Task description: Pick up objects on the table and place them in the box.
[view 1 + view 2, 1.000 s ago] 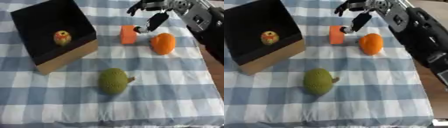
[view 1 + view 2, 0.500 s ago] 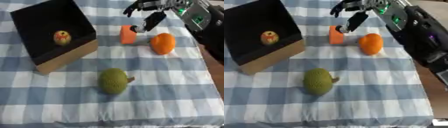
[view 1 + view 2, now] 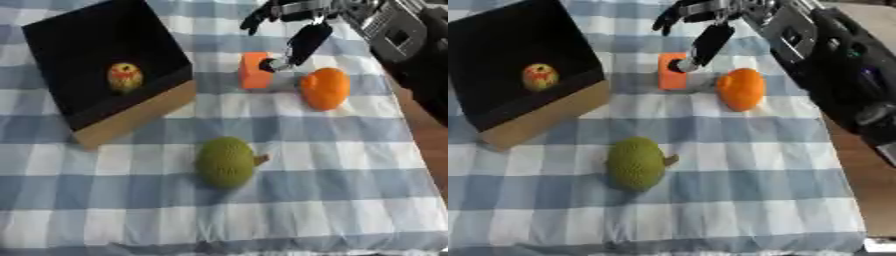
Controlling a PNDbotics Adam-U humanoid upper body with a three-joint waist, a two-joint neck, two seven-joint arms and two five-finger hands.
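Observation:
My right hand point(image 3: 293, 20) hangs open above a small orange block point(image 3: 255, 71) at the back of the table, thumb tip close beside the block's right edge, fingers spread over it. To the block's right lies an orange fruit point(image 3: 325, 89). A bumpy green fruit with a short stem point(image 3: 226, 162) rests near the table's middle front. The black box with a tan wall point(image 3: 131, 117) stands at the left, and a yellow-red fruit point(image 3: 124, 77) lies inside it. The left hand shows in no view.
A blue and white checked cloth point(image 3: 332, 190) covers the table. Its right edge point(image 3: 418, 145) runs beside a brown wooden surface. My right forearm point(image 3: 833, 55) spans the upper right corner.
My right hand has drifted slightly left and down toward the orange block, thumb now beside it. The other objects have not moved.

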